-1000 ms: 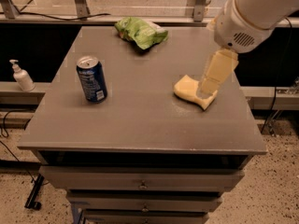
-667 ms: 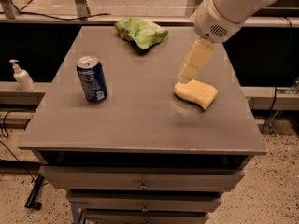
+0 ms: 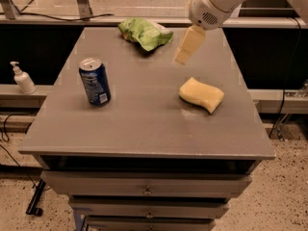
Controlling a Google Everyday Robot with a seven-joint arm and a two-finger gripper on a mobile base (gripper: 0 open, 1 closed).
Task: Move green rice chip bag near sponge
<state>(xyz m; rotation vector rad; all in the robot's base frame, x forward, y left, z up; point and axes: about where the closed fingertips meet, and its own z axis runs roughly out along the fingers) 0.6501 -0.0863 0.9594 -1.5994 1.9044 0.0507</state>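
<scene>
You have a grey flat-topped drawer table [image 3: 134,129]. The white arm's pale yellow gripper [image 3: 185,56] hangs above its far side, tilted toward the bag and carrying nothing. You cannot tell if the jaws are apart or together. The light-green crinkly foil rice chip bag [image 3: 144,32] lies at the far edge, well apart from the pale yellow wavy foam sponge [image 3: 201,94], so the pickup is likely next. A blue soda can [image 3: 95,81] stands left, out of the path.

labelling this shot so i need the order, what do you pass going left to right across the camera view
pump bottle → blue soda can → green rice chip bag → sponge. The pincer hangs in the air just right of the bag, beyond the sponge; its span overlaps the sponge's, so it is left out of the order.
</scene>
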